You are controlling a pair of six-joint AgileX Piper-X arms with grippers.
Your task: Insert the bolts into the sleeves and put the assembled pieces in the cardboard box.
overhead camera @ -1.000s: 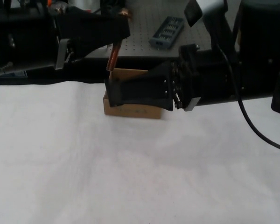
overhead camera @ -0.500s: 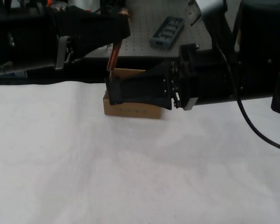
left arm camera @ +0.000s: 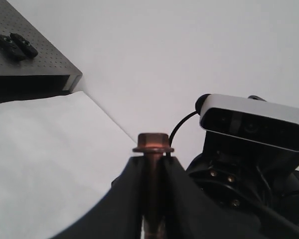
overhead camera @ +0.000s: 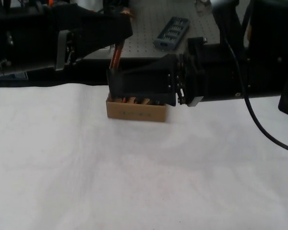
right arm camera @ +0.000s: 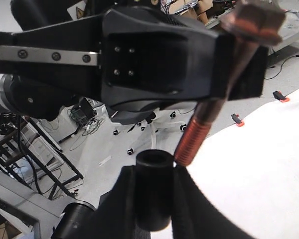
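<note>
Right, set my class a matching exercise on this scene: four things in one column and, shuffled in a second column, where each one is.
Things
1. bolt
2. sleeve
3. cardboard box
4. blue-grey rack

Places
A. on the white cloth
B. held in the left gripper
C. on the perforated board at the back
D. held in the right gripper

Pairs: 1-B, 2-D, 3-A, 4-C
</note>
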